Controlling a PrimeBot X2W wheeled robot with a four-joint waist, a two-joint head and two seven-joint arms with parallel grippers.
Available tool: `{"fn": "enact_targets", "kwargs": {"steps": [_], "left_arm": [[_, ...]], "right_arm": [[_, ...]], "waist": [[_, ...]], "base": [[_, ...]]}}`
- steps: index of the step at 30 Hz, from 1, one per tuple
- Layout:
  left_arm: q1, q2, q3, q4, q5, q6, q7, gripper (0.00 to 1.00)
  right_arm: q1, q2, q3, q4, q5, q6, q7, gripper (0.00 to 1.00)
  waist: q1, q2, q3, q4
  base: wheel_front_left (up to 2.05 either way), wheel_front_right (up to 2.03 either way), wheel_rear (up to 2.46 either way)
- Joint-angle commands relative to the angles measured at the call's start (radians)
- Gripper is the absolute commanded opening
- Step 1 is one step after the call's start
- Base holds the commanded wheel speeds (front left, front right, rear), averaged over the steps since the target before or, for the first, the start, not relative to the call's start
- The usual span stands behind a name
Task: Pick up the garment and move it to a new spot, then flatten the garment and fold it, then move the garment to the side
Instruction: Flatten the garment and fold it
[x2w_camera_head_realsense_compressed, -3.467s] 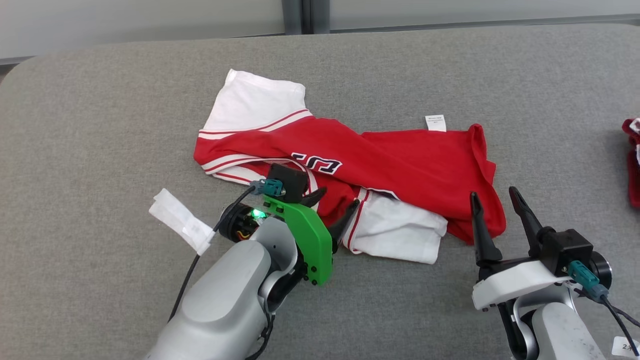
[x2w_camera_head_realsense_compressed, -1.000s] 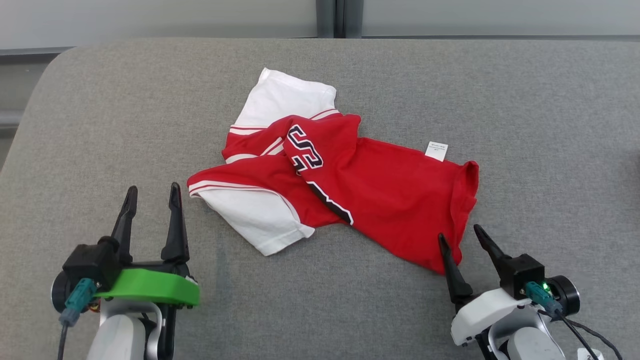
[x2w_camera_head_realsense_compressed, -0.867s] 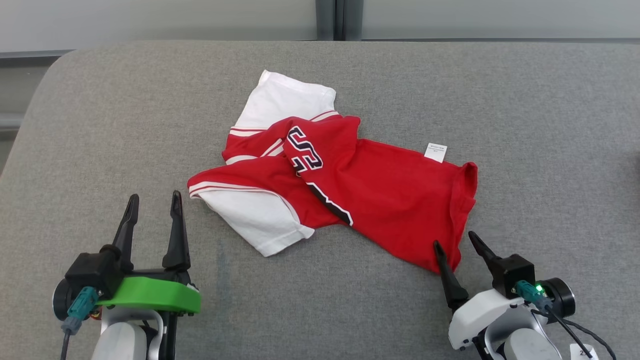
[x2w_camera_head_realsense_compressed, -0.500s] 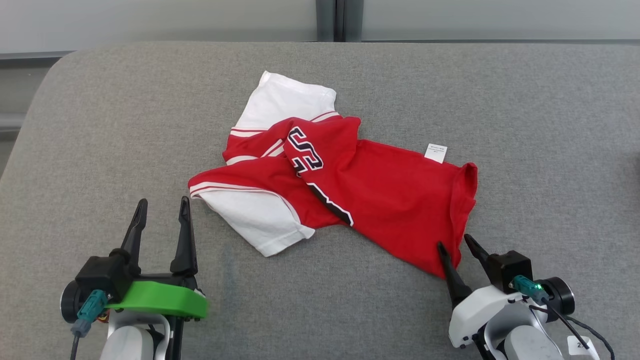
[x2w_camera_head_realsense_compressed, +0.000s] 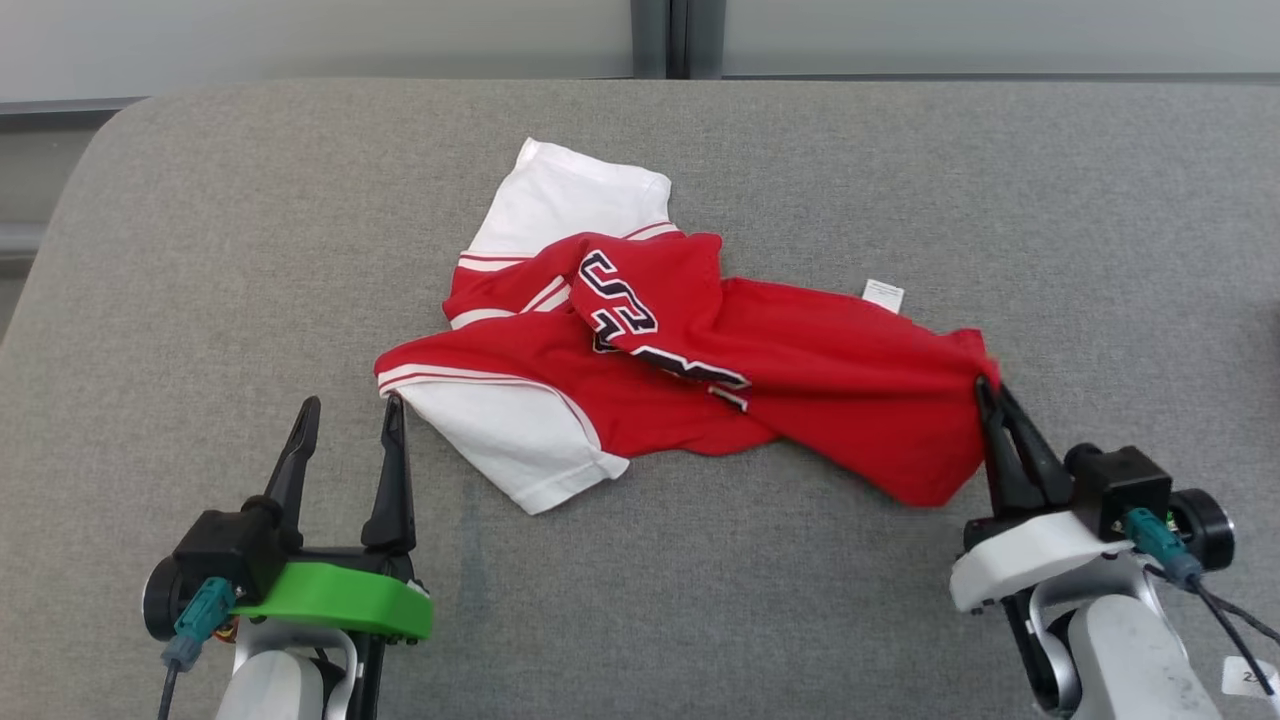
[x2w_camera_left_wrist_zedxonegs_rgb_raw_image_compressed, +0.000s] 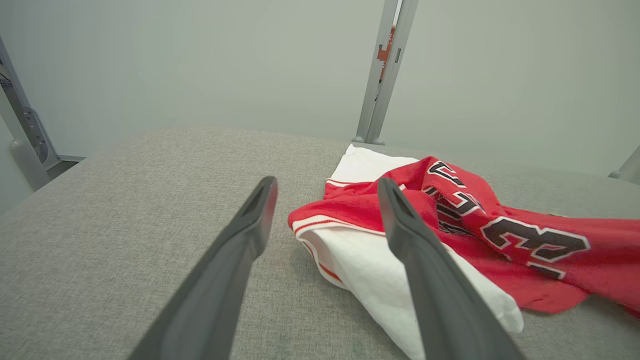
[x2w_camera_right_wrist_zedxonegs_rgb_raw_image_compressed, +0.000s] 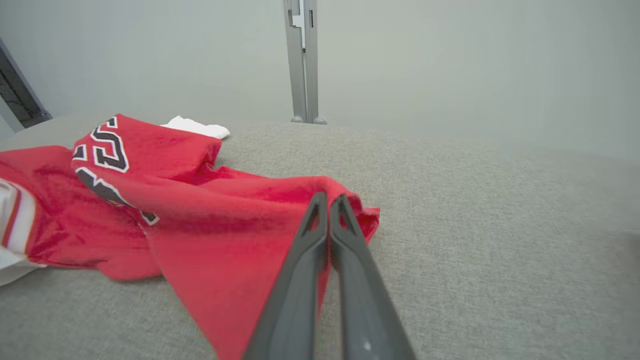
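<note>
The garment (x2w_camera_head_realsense_compressed: 800, 370) is a red jersey with white sleeves and dark lettering, lying crumpled in the middle of the grey table (x2w_camera_head_realsense_compressed: 200, 250). My right gripper (x2w_camera_head_realsense_compressed: 990, 392) is shut on the garment's red right edge and holds that edge lifted off the table; the right wrist view shows the garment (x2w_camera_right_wrist_zedxonegs_rgb_raw_image_compressed: 225, 220) draped from the pinched fingers (x2w_camera_right_wrist_zedxonegs_rgb_raw_image_compressed: 327, 200). My left gripper (x2w_camera_head_realsense_compressed: 347, 412) stands open just left of the white sleeve (x2w_camera_head_realsense_compressed: 500, 445), touching nothing. In the left wrist view the sleeve (x2w_camera_left_wrist_zedxonegs_rgb_raw_image_compressed: 360, 255) lies behind the right finger (x2w_camera_left_wrist_zedxonegs_rgb_raw_image_compressed: 420, 260).
A small white label (x2w_camera_head_realsense_compressed: 884, 295) sticks out at the garment's far edge. The table's rounded left corner (x2w_camera_head_realsense_compressed: 90, 160) and far edge meet a pale wall with a grey post (x2w_camera_head_realsense_compressed: 660, 38). Bare grey surface surrounds the garment.
My right gripper shut on the garment's right edge and pulled it up and to the right, dragging the red body and bunching the lettering. My left gripper drew back from the garment.
</note>
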Motion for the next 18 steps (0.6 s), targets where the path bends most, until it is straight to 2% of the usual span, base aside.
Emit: {"fn": "enact_targets", "kwargs": {"steps": [1, 6, 9, 14, 18], "left_arm": [[-0.005, 0.001, 0.001, -0.005, -0.005, -0.003, -0.003, 1.0], [-0.018, 0.001, -0.004, -0.015, -0.007, -0.003, -0.003, 1.0], [-0.027, 0.001, -0.012, -0.019, -0.008, -0.003, -0.003, 1.0], [-0.044, 0.001, -0.029, -0.025, -0.01, -0.003, -0.003, 1.0], [-0.061, 0.001, -0.047, -0.041, -0.012, -0.003, -0.003, 1.0]], "right_arm": [[0.002, -0.003, -0.02, -0.032, -0.008, -0.002, -0.008, 0.0], [-0.014, -0.004, -0.07, -0.137, -0.029, -0.002, 0.041, 0.0], [-0.054, -0.031, -0.089, -0.162, -0.037, -0.002, 0.077, 0.0], [-0.166, -0.104, -0.136, -0.121, -0.041, -0.002, 0.137, 0.0], [-0.278, -0.16, -0.15, -0.021, -0.027, -0.002, 0.177, 0.0]], "waist": [[0.0, 0.0, 0.005, -0.001], [0.0, 0.0, 0.02, -0.003], [0.0, 0.0, 0.032, 0.002], [0.0, 0.0, 0.059, 0.022], [0.0, 0.0, 0.089, 0.05]], "base": [[0.0, 0.0, 0.0], [0.0, 0.0, 0.0], [0.0, 0.0, 0.0], [0.0, 0.0, 0.0], [0.0, 0.0, 0.0]]}}
